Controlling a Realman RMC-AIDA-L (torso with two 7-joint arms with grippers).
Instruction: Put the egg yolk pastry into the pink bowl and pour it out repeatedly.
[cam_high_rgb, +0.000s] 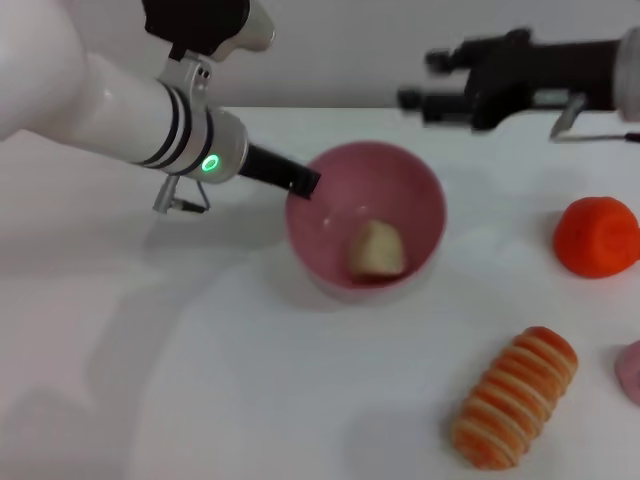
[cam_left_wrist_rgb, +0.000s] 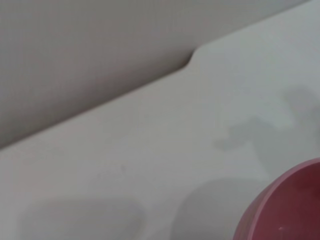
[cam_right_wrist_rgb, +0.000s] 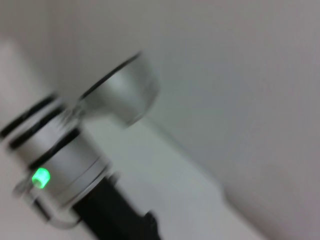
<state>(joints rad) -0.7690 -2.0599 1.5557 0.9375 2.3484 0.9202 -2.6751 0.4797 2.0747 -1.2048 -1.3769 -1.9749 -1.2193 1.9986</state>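
Orange and cream stripes mark the oblong roll (cam_high_rgb: 515, 411) lying nearest us on the white table (cam_high_rgb: 200, 380), toward the right. Just past it, at the right edge, we see an orange-red rounded object (cam_high_rgb: 597, 236). In the middle sits the pink bowl (cam_high_rgb: 365, 222), tilted slightly, and the egg yolk pastry (cam_high_rgb: 377, 250) rests inside it against the near wall. Our left gripper (cam_high_rgb: 300, 182) is at the bowl's left rim, its dark fingertip touching the edge; we cannot tell whether it pinches the rim or only meets it. From the left wrist only a curve of the bowl (cam_left_wrist_rgb: 287, 210) shows. Farthest back, our right gripper (cam_high_rgb: 425, 80) hangs above the table behind the bowl, its two dark fingers spread apart and holding nothing.
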